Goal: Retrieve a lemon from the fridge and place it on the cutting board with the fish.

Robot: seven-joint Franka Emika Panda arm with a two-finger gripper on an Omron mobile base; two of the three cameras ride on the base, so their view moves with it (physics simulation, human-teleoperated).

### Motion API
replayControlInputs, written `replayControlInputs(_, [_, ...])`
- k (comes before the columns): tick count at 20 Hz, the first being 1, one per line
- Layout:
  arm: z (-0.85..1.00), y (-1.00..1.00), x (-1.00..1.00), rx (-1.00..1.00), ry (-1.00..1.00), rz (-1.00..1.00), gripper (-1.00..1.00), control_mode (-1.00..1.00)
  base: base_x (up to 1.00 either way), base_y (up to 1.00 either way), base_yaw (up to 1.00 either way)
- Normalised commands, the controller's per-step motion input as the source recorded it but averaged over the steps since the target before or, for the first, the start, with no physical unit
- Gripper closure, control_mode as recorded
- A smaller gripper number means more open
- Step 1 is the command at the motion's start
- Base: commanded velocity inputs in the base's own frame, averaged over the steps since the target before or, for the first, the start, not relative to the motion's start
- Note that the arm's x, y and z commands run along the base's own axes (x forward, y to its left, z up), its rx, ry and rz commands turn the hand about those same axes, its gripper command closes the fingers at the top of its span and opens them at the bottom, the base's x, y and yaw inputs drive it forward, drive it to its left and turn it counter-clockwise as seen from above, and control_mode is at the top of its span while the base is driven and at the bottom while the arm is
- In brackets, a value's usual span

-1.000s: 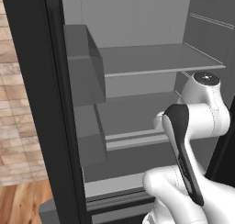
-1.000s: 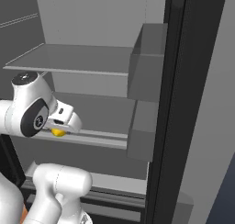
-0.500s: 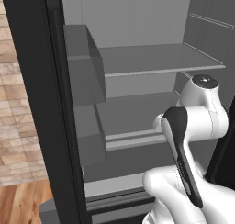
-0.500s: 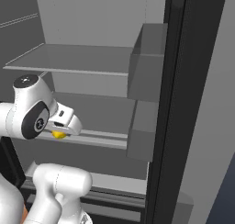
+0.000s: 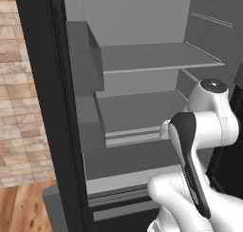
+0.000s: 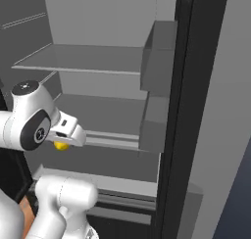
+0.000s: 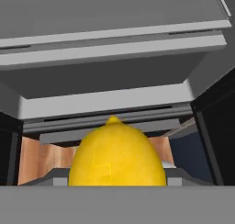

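Your gripper (image 7: 117,184) is clamped on the lemon (image 7: 117,155) — the fruit sits squarely between the fingers, carried low in front of the open fridge (image 6: 191,110) near the front edge of its lower shelf (image 6: 110,114), presumably to clear it. Since half a second ago the wrist has barely shifted — the lemon is still tucked under it.

From my seat, a brick wall (image 5: 19,98) of tan and pale stone ran down the left edge of the left base view. Below it lay a wood floor (image 5: 21,209) in warm orange-brown planks. In the right base view a plain grey wall (image 6: 220,135) stood at the right, shading to dark blue toward the bottom corner.
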Motion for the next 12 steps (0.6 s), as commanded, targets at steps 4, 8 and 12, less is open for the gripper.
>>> replayControlInputs(4, [0.0,0.0,0.0,0.0,0.0,0.0,1.0,1.0,-0.9,0.01,-0.02])
replayControlInputs(8, [0.0,0.0,0.0,0.0,0.0,0.0,1.0,1.0,-0.99,0.09,0.0])
replayControlInputs(12, [0.0,0.0,0.0,0.0,0.0,0.0,1.0,1.0,-0.88,0.07,0.0])
